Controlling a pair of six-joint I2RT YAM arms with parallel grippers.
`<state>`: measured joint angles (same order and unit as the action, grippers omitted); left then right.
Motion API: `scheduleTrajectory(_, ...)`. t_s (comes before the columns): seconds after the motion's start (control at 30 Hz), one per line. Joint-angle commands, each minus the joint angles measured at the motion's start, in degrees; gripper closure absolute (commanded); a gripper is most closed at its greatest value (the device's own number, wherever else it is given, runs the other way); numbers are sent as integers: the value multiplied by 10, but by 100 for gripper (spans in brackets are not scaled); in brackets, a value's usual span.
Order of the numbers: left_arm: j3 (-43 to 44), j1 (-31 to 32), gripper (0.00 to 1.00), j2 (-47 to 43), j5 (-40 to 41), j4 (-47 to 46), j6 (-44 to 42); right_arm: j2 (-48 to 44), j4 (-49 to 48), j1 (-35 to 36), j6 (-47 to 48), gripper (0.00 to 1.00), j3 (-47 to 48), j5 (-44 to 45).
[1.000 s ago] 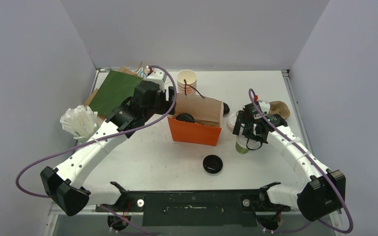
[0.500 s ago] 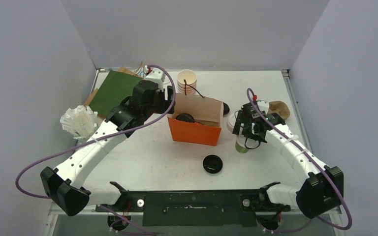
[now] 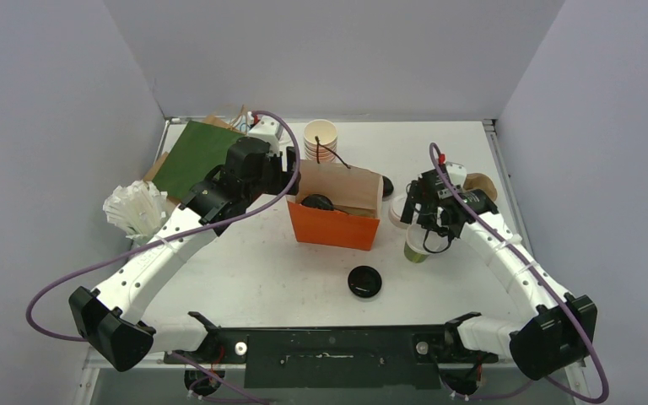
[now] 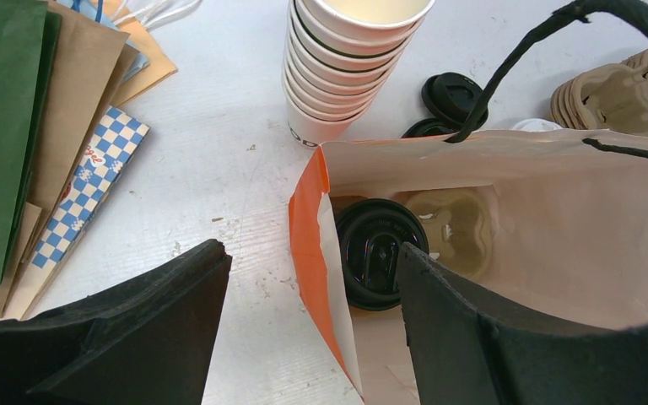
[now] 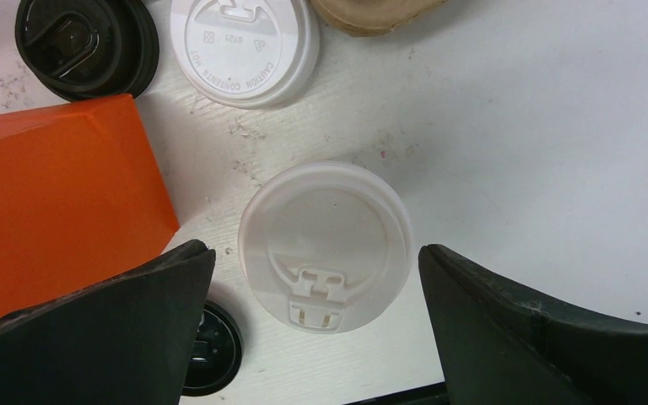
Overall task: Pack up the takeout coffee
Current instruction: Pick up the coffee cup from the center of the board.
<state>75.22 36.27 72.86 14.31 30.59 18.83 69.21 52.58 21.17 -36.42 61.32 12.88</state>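
Matt orange paper bag (image 3: 335,229), smooth white plastic coffee-cup lid (image 5: 325,245), scuffed white table (image 5: 557,126)

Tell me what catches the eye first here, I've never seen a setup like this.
The bright orange paper bag at the middle of the table stands out, with a black-lidded cup already inside. Just right of it, the right end effector hangs open over a green cup with a white lid.

Enclosure: plain pale lavender-grey back wall (image 3: 329,51), matching side panels (image 3: 42,126) | Surface: scuffed white rectangular tabletop (image 3: 253,270) | Light: even, diffuse, casting soft shadows
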Motion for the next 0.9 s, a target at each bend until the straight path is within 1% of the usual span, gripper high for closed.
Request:
scheduleTrajectory(0.0, 1, -2, 30, -13, -11, -28, -5, -3, 4, 4, 8, 2, 2, 18)
scheduleTrajectory(0.13, 1, -2, 30, -13, -12, -26, -6, 7, -12, 4, 5, 0, -15, 13)
scheduleTrajectory(0.67, -10, -8, 30, -23, -9, -26, -5, 29, -34, 5, 0, 0, -46, 7)
scheduleTrajectory(0.87, -13, -9, 30, -25, -11, -25, -5, 25, -41, 5, 1, 0, -54, 5)
